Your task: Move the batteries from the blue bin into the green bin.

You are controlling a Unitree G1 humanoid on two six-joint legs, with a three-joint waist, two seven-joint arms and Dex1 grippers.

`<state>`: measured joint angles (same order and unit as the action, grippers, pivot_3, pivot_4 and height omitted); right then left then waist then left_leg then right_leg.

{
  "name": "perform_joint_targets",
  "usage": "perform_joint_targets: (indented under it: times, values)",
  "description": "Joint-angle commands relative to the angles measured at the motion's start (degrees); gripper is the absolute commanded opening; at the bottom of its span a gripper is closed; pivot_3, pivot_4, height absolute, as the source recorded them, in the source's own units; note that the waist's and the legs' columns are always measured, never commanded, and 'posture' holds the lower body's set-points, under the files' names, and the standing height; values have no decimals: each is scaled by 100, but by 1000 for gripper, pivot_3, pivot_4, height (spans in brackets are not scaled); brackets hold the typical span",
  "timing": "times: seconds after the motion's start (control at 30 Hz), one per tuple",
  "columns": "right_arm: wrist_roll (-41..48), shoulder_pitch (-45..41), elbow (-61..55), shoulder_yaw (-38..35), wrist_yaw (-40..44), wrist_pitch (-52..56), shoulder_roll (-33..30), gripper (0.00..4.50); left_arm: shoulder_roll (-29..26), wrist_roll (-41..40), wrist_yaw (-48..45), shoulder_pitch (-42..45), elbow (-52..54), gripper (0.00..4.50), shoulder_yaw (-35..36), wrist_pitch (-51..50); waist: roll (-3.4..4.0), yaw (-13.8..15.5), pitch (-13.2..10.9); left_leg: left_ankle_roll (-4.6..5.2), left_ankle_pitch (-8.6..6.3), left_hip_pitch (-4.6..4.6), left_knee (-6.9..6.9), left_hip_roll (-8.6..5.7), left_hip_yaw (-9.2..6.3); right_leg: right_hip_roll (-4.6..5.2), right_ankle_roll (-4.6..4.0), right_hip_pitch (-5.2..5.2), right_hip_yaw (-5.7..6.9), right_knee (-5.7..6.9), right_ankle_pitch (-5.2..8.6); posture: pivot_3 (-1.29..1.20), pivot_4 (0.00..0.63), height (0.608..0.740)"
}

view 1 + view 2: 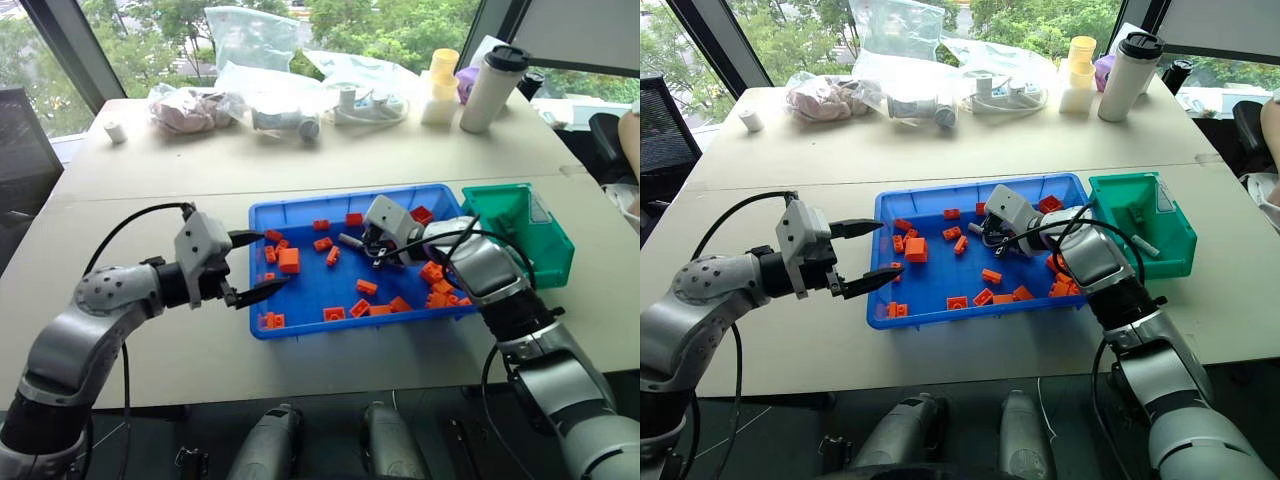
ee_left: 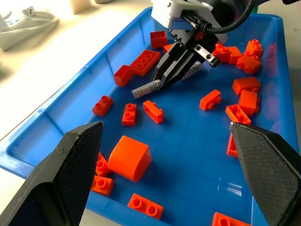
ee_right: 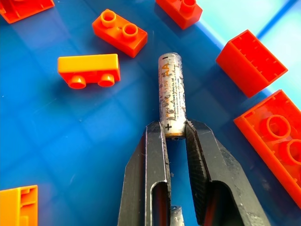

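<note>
The blue bin (image 1: 310, 285) lies mid-table, strewn with several orange bricks (image 1: 289, 260). My right gripper (image 3: 174, 132) reaches into it from the right and is shut on one end of a silver battery (image 3: 171, 89). The battery lies on the bin floor, and its free end sticks out past the fingertips (image 2: 162, 81). My left gripper (image 1: 275, 260) hovers open at the bin's left rim with nothing between its fingers. The green bin (image 1: 548, 255) stands against the blue bin's right end. A battery (image 1: 1145, 244) lies inside it.
Along the table's far side are plastic bags (image 1: 250, 45), a white tumbler with a black lid (image 1: 492, 88), yellow cups (image 1: 443, 70) and a small white cylinder (image 1: 117, 131). A person's arm (image 1: 630, 140) shows at the right edge.
</note>
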<state>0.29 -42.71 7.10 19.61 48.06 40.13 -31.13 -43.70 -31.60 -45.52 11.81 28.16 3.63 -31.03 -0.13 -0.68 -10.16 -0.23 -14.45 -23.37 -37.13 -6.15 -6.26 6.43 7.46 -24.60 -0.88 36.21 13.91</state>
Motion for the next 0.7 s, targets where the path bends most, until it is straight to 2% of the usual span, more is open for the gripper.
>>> perform_joint_targets:
  times: [0.03, 0.2, 0.37, 0.47, 0.7]
  values:
    - [178, -88, -790, -579, 62, 345, -392, 35, 10, 25, 2, 94, 80, 4500, 93, 69, 0, 13, 0, 0, 0, -1, 0, -1, 0, 1, 0, -1, 0, 0, 0, 0, 150, 740]
    - [638, 187, -1762, -1766, 255, 1148, -1487, 35, 87, -62, -86, 204, 80, 4500, 21, 73, 1, 96, -1, 9, -5, -5, 0, -4, 0, 5, 0, 2, 2, -5, 0, 0, 150, 740]
    - [681, 633, -1769, -2661, 229, 1289, -2584, 35, 222, -82, -229, 399, 3, 4500, -141, 86, 0, 136, 0, 25, -15, -2, -2, -2, 5, 5, 0, 5, 1, -7, 0, 0, 150, 740]
    - [549, 1245, -1515, -3134, 214, 1085, -3201, 35, 355, 73, -424, 690, -288, 4500, -406, 249, 0, 151, 0, 26, -15, -2, -1, -2, 7, 6, 0, 6, 1, -7, 0, 0, 150, 740]
    - [552, 2157, -1354, -3262, 72, 693, -3320, 35, 535, 371, -708, 1097, -818, 4500, -689, 566, 4, 81, 1, 25, -14, 4, -2, 4, 14, 3, 0, 8, -3, -3, 0, 0, 150, 740]
